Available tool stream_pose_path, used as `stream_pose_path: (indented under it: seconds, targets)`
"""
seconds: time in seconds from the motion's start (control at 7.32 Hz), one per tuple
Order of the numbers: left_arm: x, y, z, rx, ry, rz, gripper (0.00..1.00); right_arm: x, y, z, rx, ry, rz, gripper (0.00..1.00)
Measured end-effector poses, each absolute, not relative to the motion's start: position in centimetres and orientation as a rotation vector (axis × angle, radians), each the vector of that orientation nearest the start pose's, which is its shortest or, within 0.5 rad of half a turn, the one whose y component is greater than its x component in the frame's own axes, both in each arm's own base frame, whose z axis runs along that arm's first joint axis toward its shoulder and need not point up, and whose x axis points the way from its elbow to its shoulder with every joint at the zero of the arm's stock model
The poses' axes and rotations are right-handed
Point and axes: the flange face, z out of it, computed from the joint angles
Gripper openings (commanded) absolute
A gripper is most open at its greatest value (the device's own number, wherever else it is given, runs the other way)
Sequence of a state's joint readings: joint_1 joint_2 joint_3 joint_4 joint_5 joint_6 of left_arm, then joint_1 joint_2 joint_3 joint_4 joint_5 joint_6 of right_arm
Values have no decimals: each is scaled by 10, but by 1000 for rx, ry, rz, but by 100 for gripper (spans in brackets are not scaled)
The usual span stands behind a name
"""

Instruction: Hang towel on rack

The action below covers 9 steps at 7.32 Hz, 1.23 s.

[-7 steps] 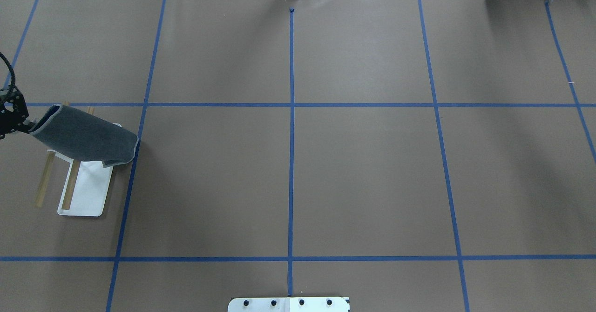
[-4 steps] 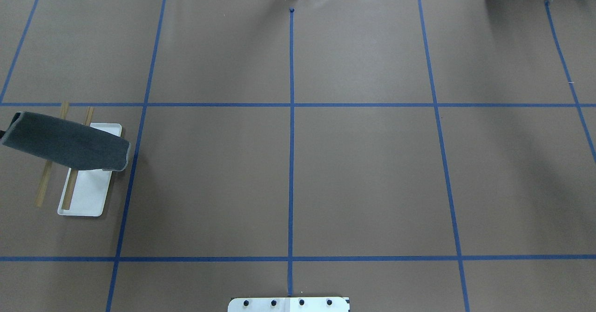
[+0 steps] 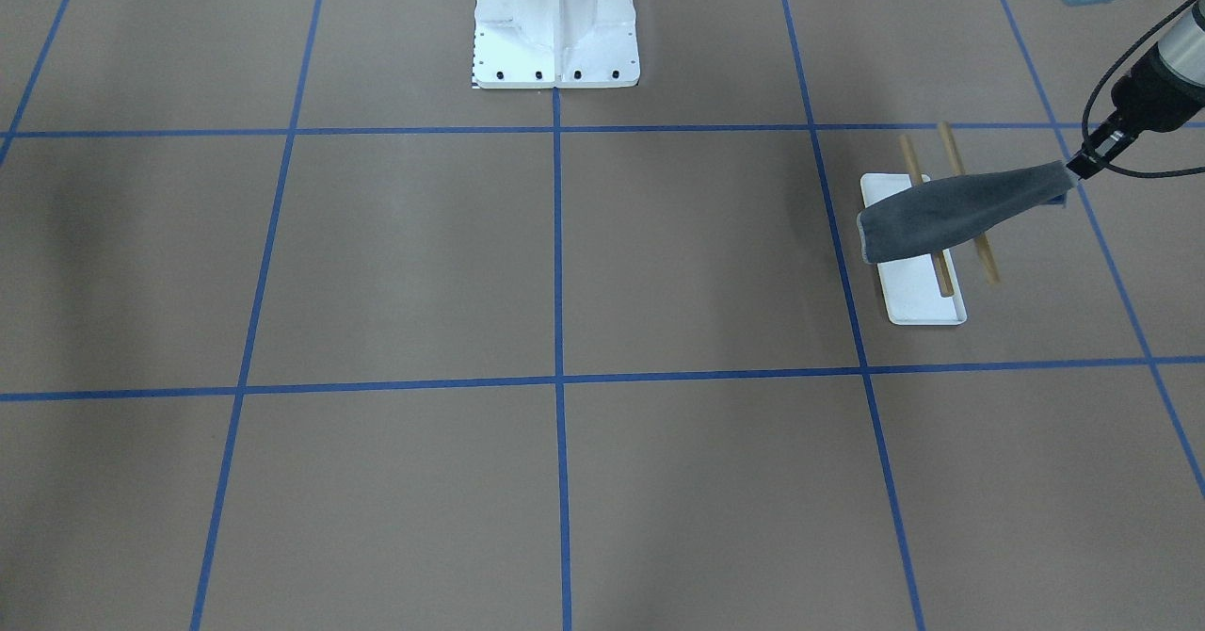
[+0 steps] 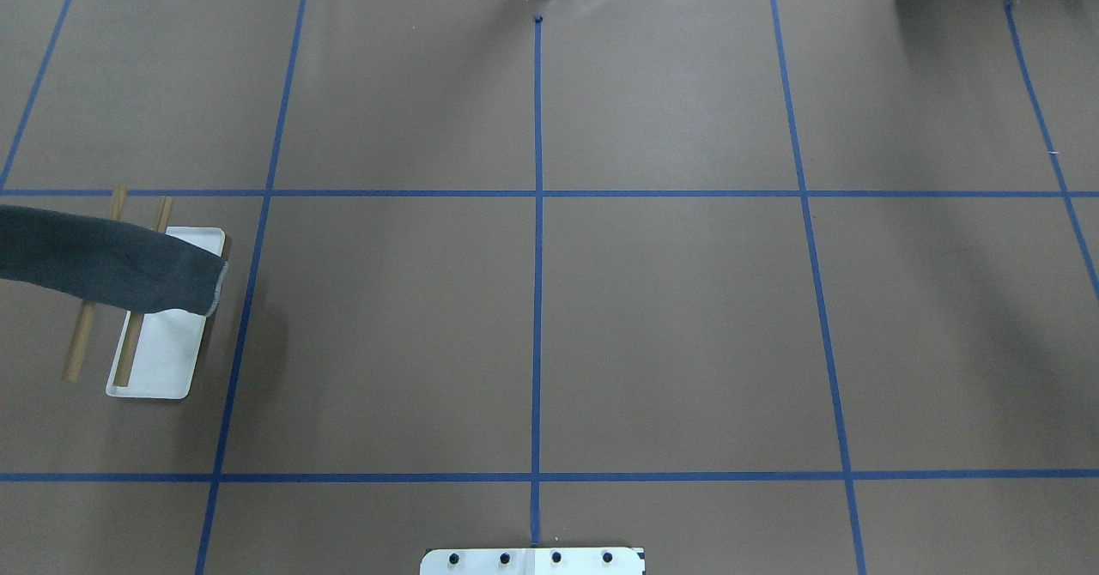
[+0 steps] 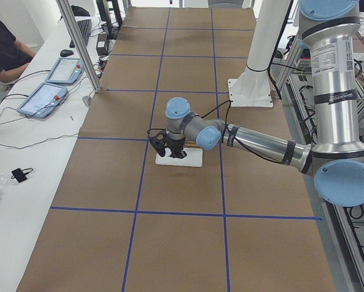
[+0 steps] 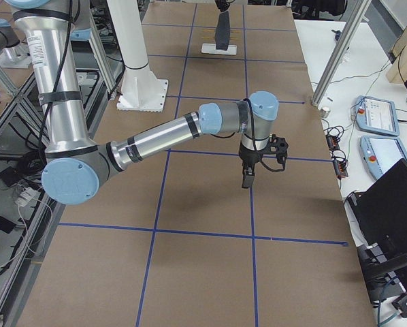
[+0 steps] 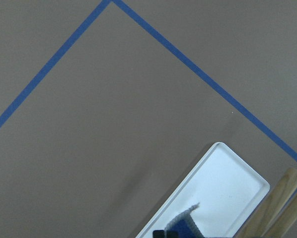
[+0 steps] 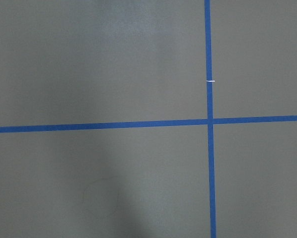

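Observation:
The dark grey towel [image 3: 951,212] stretches across both tan rods of the rack [image 3: 944,146]. Its free end hangs over the white tray base [image 3: 923,299]. My left gripper [image 3: 1081,165] is shut on the towel's other end, beyond the rods on the outer side. In the overhead view the towel [image 4: 112,257] runs off the left edge, over the rack [image 4: 163,356]; the gripper is out of that view. The left wrist view shows the tray [image 7: 213,191], the rod ends [image 7: 280,206] and a blue-grey towel corner [image 7: 185,224]. My right gripper [image 6: 248,178] hangs over bare table far away; I cannot tell whether it is open or shut.
The large white bolted pedestal [image 3: 555,19] stands at the robot's side of the table centre. Brown paper with blue tape lines [image 4: 537,300] covers the table. Tablets and cables lie on the white side bench [image 5: 48,97].
The left gripper has pulled the towel leftward in the overhead view and passed out of that view. The towel's free end slid from beyond the tray's edge back toward the rods.

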<state>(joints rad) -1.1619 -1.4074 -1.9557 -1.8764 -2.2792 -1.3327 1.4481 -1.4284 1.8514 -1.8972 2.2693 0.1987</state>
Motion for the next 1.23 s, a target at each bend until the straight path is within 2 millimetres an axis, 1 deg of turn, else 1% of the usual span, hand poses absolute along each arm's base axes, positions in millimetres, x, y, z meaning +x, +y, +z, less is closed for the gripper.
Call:
stream_pose_path:
  seconds: [0.14,0.27,0.55,0.82,0.96,1.09,1.23]
  targets:
    - [111,-431,518,-200,850,-672,99,4,-527,490,-27,-714,39,100]
    - [111,-432,530,-179,862,-659,99,3,-524,494,-36,-724,38,100]
    - [108,-431,552,-152,879,-646,99,3,-522,495,-39,-734,37,100]
    - [108,-432,563,-151,875,-647,99,2,-522,492,-39,-752,36,100]
    - [104,-434,569,-153,870,-657,99,1,-522,492,-40,-757,35,100]
    - [94,-437,576,-143,866,-662,99,1,-523,492,-41,-759,36,100]
    - [78,-441,585,-114,859,-639,99,1,-523,493,-42,-759,36,100]
